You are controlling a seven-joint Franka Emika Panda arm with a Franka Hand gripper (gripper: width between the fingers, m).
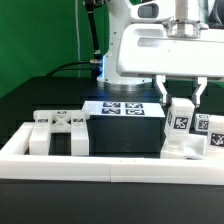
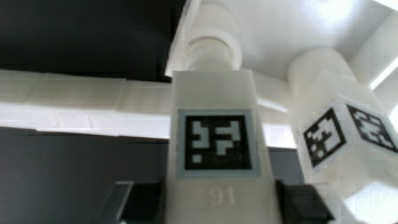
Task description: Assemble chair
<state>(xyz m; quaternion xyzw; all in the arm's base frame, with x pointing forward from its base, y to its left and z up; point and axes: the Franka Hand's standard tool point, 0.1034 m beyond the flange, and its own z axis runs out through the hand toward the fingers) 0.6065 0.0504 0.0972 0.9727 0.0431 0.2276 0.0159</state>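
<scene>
White plastic chair pieces lie apart on the black surface (image 1: 35, 92), so the assembly looks barely begun, though a leg shows set into the white seat piece in both views. One cluster of loose parts (image 1: 55, 130) sits at the exterior view's left, just behind the border rail (image 1: 110, 166); the marker board (image 1: 125, 108) lies in the middle; a tagged post (image 1: 180, 122) stands upright at the exterior view's right, with further tagged pieces (image 1: 208, 132) just beside it. By my reading, nearly every joint is left to make, and the step in hand is setting that post in place.

Partly closed, the fingers (image 1: 163, 90) grip the post, one on each side of its top. The wrist view has the post (image 2: 217, 120) centred with its tag facing the camera, a neighbouring piece (image 2: 349, 122) close by; contact cannot be confirmed there.
</scene>
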